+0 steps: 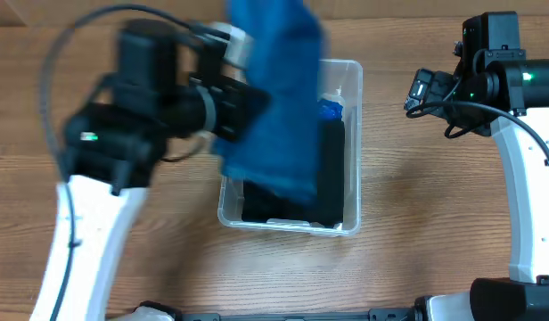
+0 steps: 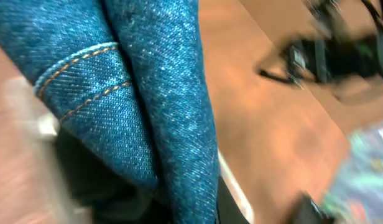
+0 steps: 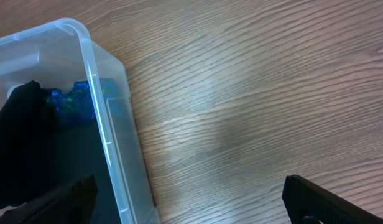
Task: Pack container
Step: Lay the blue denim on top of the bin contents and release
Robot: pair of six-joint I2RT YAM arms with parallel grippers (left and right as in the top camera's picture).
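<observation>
The clear plastic container (image 1: 351, 152) stands in the middle of the table with dark folded cloth (image 1: 328, 178) and a small blue patterned item (image 1: 331, 111) inside. My left gripper (image 1: 234, 98) is shut on a blue denim cloth (image 1: 276, 98) and holds it hanging above the container's left half. The denim (image 2: 142, 93) covers much of the left wrist view, and the jaws are hidden behind it. My right gripper (image 1: 417, 94) is open and empty, to the right of the container. The right wrist view shows the container's wall (image 3: 110, 130), black cloth (image 3: 30, 143) and the finger tips wide apart (image 3: 185, 199).
Bare wood table (image 1: 417, 205) lies around the container. The right arm's white base (image 1: 524, 223) stands at the right edge, and the left arm (image 1: 96, 223) crosses the left side.
</observation>
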